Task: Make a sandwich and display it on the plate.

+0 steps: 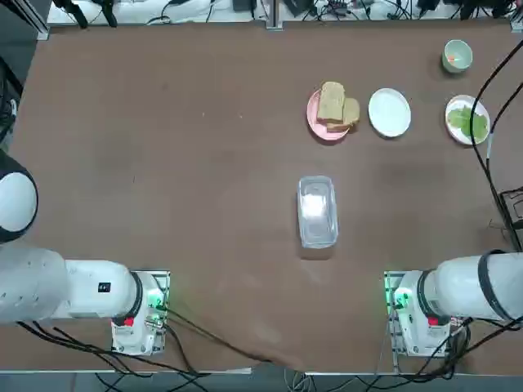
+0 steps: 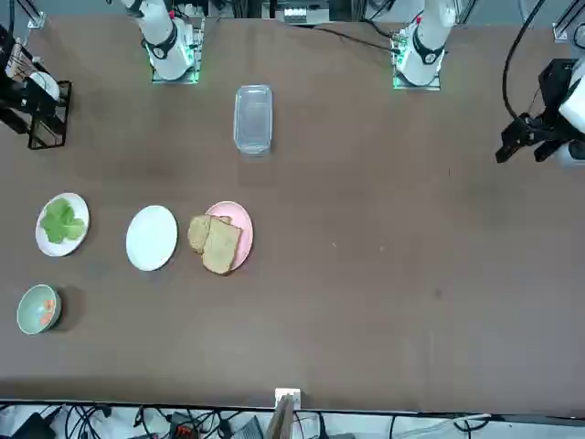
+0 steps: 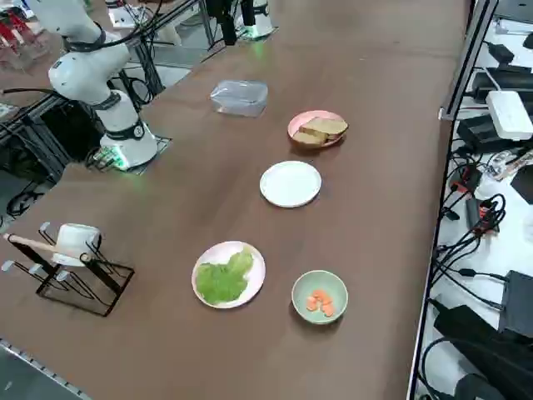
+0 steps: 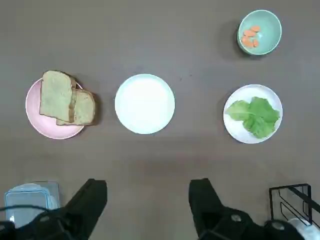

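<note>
Two tan bread slices (image 4: 65, 97) lie overlapping on a pink plate (image 4: 32, 112). Beside them stands the plain white plate (image 4: 144, 103), bare; in the top view it (image 1: 389, 112) is at the back right. Green lettuce leaves (image 4: 255, 115) lie on a second white plate (image 1: 482, 104) further right. No put-together sandwich shows. My right gripper (image 4: 148, 200) hangs high above the table on the near side of the white plate, open, with nothing between its fingers. It shows in the wrist view and at the top edge of the right side view.
A pale-green cup (image 1: 457, 56) with orange pieces stands at the back right corner. A clear lidded container (image 1: 317, 211) lies mid-table. A black wire rack (image 3: 75, 267) holding a white mug stands at the table's right edge.
</note>
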